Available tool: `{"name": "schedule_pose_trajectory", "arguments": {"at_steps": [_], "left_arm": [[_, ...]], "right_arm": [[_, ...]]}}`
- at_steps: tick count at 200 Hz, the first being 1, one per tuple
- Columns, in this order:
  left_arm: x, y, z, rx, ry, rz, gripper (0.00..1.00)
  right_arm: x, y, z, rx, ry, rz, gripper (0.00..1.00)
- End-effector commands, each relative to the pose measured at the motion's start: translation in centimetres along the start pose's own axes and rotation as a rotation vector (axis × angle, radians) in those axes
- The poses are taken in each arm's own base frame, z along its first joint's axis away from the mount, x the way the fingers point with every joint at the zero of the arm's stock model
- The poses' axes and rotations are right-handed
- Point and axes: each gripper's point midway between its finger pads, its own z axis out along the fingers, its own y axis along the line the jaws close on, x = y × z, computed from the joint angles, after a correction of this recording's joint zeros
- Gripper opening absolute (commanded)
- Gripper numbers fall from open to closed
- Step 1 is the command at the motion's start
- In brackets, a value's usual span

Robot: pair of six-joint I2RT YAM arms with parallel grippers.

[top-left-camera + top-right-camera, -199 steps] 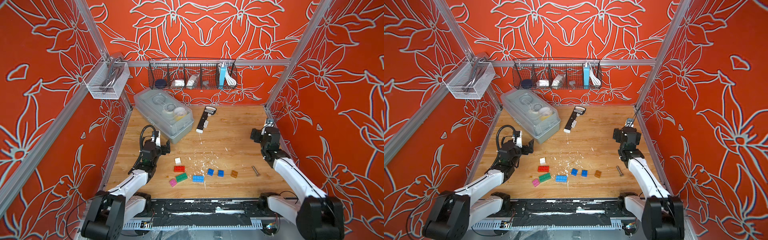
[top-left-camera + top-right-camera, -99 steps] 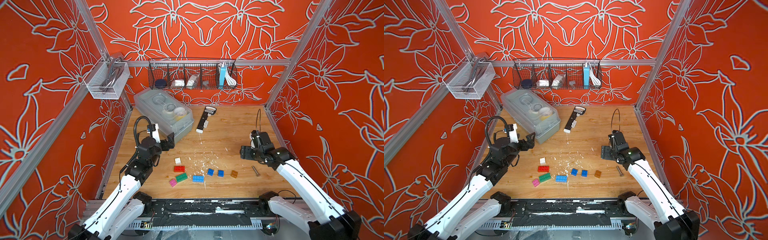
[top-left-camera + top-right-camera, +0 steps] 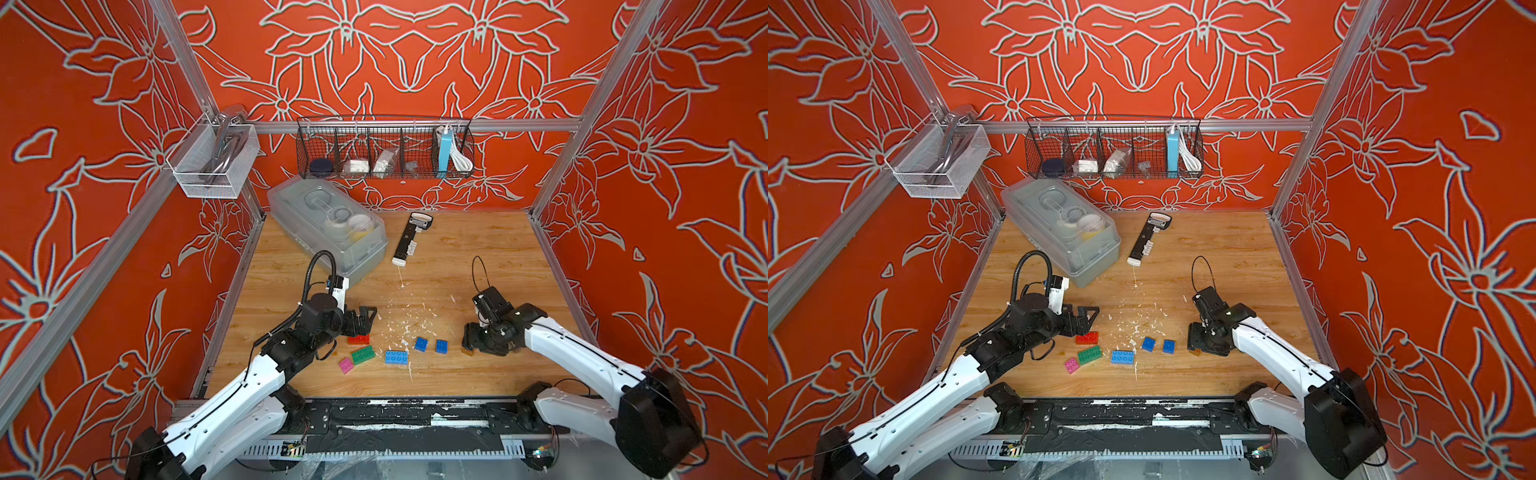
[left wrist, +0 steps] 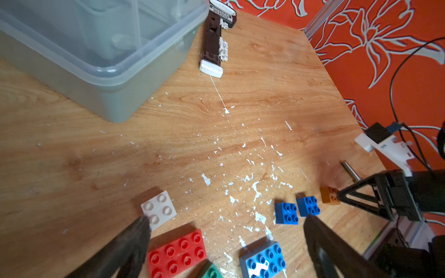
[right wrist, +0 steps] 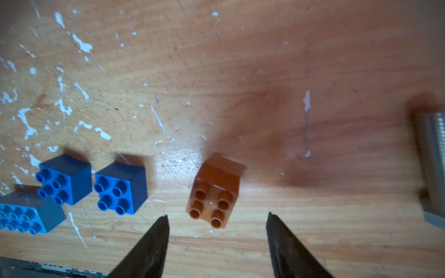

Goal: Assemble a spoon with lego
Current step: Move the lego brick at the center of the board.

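The lego lies as loose bricks near the table's front: red (image 3: 359, 339), green (image 3: 363, 354), pink (image 3: 346, 365), wide light blue (image 3: 396, 357), two small blue (image 3: 421, 344) (image 3: 441, 346). No assembled spoon is in view. My left gripper (image 4: 226, 217) hangs open over the white brick (image 4: 159, 209) and the red brick (image 4: 177, 252), one fingertip at the white brick's corner. The white brick is hidden in both top views. My right gripper (image 5: 217, 215) is open, low over the brown brick (image 5: 213, 197), which sits just past its fingertips, untouched.
A clear lidded bin (image 3: 328, 226) stands at the back left, close behind my left arm. A black-and-white bar tool (image 3: 409, 239) lies beside it. A metal bolt (image 5: 433, 163) lies right of the brown brick. White flakes litter the wood. A wire basket (image 3: 384, 147) hangs on the rear wall.
Both arms have swung in from the sides toward the bricks, and the right one has come down. The right gripper's jaws have narrowed over the brown brick. The left gripper has stayed wide open.
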Motion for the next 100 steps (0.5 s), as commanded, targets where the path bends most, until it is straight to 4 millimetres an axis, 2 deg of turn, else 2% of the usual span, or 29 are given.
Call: {"name": "schedule_pose_trajectory", "arguments": {"at_steps": [1, 23, 54, 77, 100], "left_arm": [[1.4, -0.2, 0.1, 0.019, 0.055, -0.027, 0.98], [1.6, -0.2, 0.0, 0.019, 0.062, -0.018, 0.98], [1.7, -0.2, 0.2, 0.017, 0.074, -0.020, 0.98], [2.0, -0.4, 0.4, 0.026, 0.088, -0.027, 0.98], [2.3, -0.3, 0.6, 0.021, 0.097, -0.023, 0.99]], "right_arm": [[-0.3, 0.6, 0.7, -0.009, -0.012, 0.035, 0.64], [-0.3, -0.4, 1.2, 0.064, -0.008, 0.028, 0.61], [-0.2, -0.8, 1.9, 0.091, 0.004, 0.037, 0.58], [-0.2, -0.8, 2.1, 0.099, 0.018, 0.032, 0.53], [-0.2, -0.6, 2.3, 0.096, 0.021, 0.026, 0.43]]}}
